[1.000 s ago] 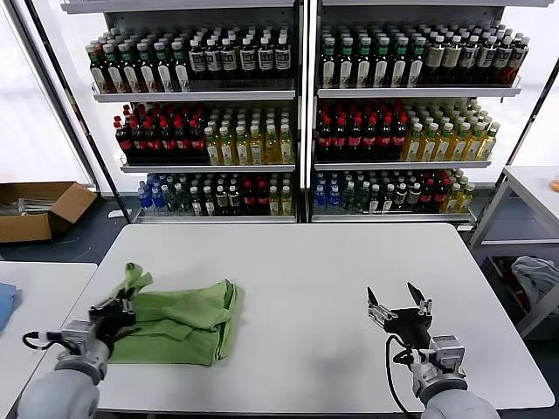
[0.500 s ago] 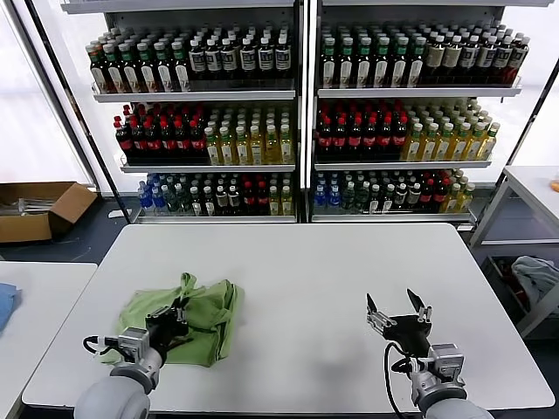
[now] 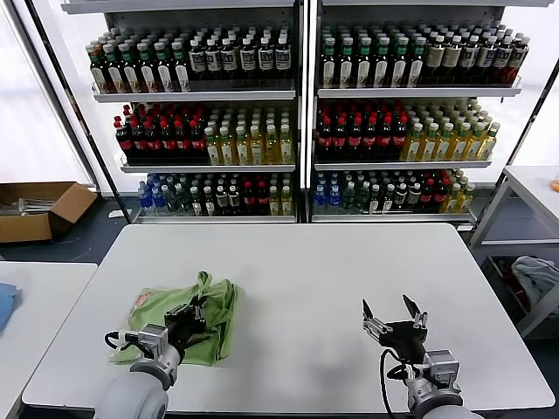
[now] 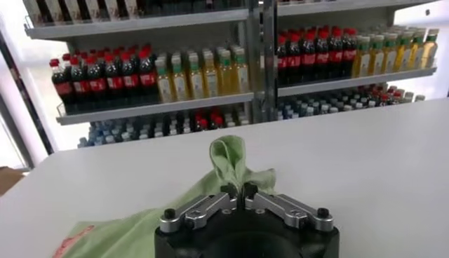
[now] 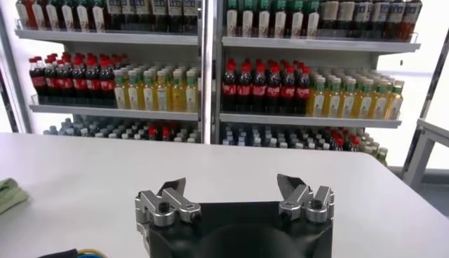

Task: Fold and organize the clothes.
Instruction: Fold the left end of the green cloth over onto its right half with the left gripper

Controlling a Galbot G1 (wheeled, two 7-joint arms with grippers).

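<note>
White tabletop (image 3: pixel 314 279) stretches out in front of me, and nearest to my body are my two arms. My left gripper (image 3: pixel 194 312) sits low over the near-left part of the table with its fingers (image 4: pixel 229 190) pinched tight on a fold of the light green shirt (image 3: pixel 196 319). In my left wrist view the pinched cloth stands up as a small peak just beyond the fingertips. My right gripper (image 3: pixel 391 313) hangs over the near-right part of the table, well apart from the shirt, its two fingers (image 5: pixel 172 186) spread wide and holding nothing.

The shirt lies bunched and partly doubled over itself on the left half of the table, its right edge a rolled fold. A patch of red-and-white print (image 3: pixel 140 301) shows at its left end, flat against the table.

Beyond the table's far edge stand two shelf units (image 3: pixel 301 113) packed with rows of bottles, dark, red-capped, yellow and green. On the floor to the far left rests an open cardboard box (image 3: pixel 39 209). To the right is a second white table (image 3: pixel 533 188) with a heap of cloth (image 3: pixel 534 275) beneath it.
</note>
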